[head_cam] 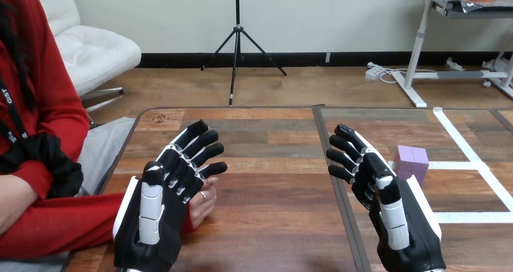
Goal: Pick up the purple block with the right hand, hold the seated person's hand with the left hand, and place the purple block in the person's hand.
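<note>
Head view — purple block (412,161) on table (275,223).

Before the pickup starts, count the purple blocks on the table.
1. The purple block sits at the table's right, beside the right hand; another could be hidden.

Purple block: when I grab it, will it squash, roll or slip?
Probably rigid: the purple block has crisp edges and flat faces. Resting flat on the table, it should slide, not roll, if nudged. Its sides look smooth, so it may slip between the fingers of the right hand.
</note>
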Motion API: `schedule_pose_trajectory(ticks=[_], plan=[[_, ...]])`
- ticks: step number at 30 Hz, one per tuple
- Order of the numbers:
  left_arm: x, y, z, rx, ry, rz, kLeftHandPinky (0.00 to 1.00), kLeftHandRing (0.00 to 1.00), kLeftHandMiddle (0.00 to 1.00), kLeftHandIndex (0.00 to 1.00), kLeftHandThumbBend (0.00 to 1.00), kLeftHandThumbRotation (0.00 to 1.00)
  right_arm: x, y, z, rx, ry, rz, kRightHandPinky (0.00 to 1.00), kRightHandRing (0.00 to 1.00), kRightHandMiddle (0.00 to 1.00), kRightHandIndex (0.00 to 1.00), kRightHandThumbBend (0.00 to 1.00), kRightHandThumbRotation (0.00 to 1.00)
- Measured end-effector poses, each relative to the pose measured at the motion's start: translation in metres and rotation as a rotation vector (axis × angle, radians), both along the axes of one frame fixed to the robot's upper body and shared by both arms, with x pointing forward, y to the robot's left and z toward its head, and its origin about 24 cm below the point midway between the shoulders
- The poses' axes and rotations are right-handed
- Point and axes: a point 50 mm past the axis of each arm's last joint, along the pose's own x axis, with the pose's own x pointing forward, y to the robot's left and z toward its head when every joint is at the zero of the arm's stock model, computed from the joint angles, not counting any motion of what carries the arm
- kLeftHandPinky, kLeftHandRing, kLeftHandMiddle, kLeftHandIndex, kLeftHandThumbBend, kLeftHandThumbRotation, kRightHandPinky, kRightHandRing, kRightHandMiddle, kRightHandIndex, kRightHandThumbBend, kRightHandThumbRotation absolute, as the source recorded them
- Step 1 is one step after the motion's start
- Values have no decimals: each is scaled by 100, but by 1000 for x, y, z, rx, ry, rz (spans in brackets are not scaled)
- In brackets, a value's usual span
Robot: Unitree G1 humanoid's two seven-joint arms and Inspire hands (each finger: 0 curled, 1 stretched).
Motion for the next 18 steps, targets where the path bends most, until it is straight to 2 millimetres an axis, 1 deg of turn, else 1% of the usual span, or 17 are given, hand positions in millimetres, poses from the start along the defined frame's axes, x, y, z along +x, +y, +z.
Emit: schedule_pose_trajectory(ticks=[18], plan=[[0,-3,0,-1,0,-11,73,82,83,83,78,92,1,0,0,-19,-4,-4,86,89,91,91,100,100]])
